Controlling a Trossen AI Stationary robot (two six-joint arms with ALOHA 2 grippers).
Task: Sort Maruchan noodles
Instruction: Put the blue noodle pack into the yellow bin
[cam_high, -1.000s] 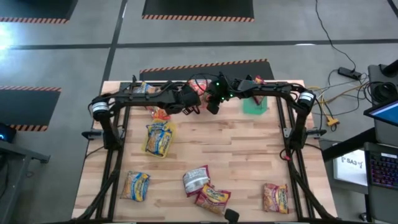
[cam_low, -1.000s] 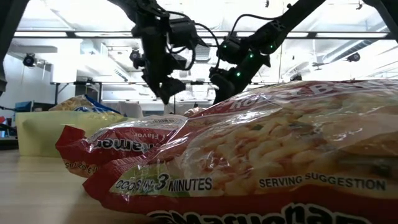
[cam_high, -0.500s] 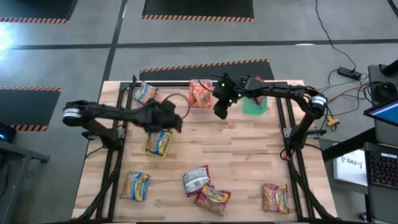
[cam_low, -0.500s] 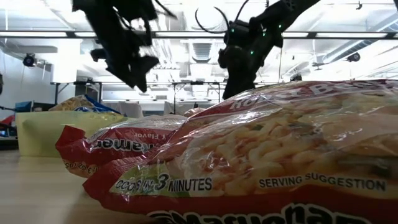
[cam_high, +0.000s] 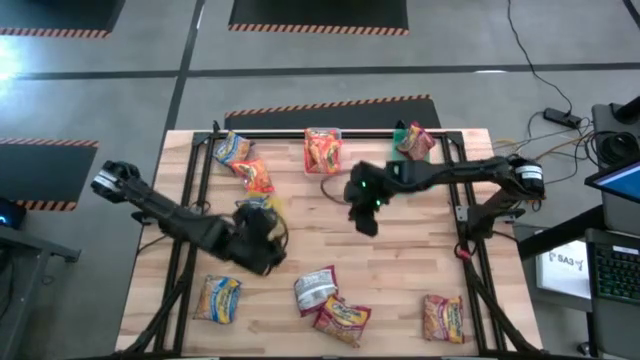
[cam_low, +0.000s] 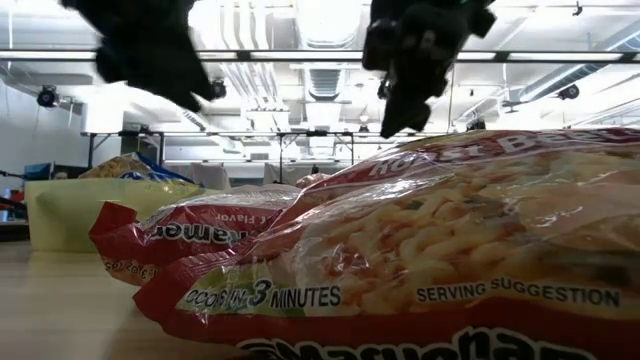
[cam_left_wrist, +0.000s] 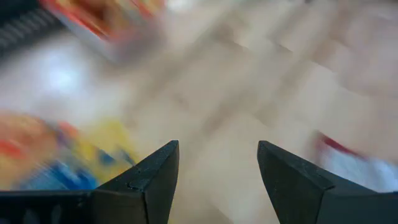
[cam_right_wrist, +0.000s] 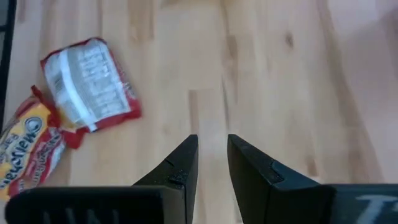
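Left gripper (cam_left_wrist: 217, 180), fingers spread and empty, hovers beside the yellow-and-blue crinkly noodle packet (cam_left_wrist: 56, 155): reaching step. Right gripper (cam_right_wrist: 212, 165), fingers nearly together, empty; silvery-backed red packet (cam_right_wrist: 87, 84) lies off to one side. Next: lower, pinch a packet.

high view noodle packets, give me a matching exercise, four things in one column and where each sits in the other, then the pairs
Things:
1. silvery packet
2. left pincer
3. right pincer
4. packet in the clear tub

Places:
A. far edge of the table, middle
B. over bare wood, right of centre
C. near edge, touching a red packet
D. over the yellow-and-blue packet, left of centre

Pairs: 1-C, 2-D, 3-B, 4-A
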